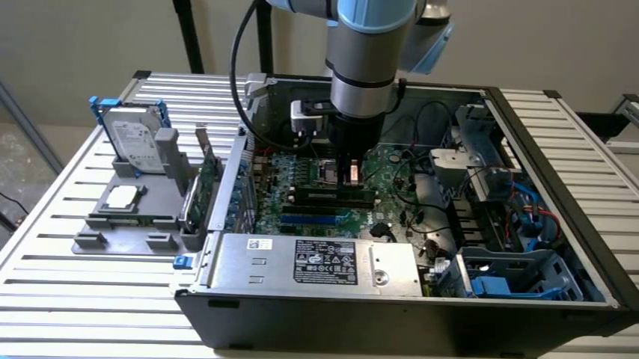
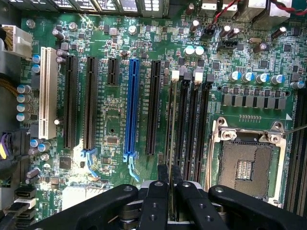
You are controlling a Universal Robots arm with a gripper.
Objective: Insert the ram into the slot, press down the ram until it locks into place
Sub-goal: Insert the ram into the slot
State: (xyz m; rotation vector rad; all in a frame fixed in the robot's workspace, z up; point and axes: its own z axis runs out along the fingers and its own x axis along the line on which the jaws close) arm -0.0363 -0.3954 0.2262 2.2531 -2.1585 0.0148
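While I reach straight down into the open computer case (image 1: pixel 559 224) at the middle of the exterior frame, my claw (image 1: pixel 346 178) hangs just over the motherboard (image 1: pixel 299 168). From the wrist, my claw (image 2: pixel 169 168) is pinched on the ram (image 2: pixel 172 124), one finger on each flat side. The ram stands on edge, running lengthwise along the slot (image 2: pixel 168 139), the black memory socket nearest the blue socket (image 2: pixel 130 105), with the processor socket (image 2: pixel 244 165) on its other side. How deep it sits I cannot tell.
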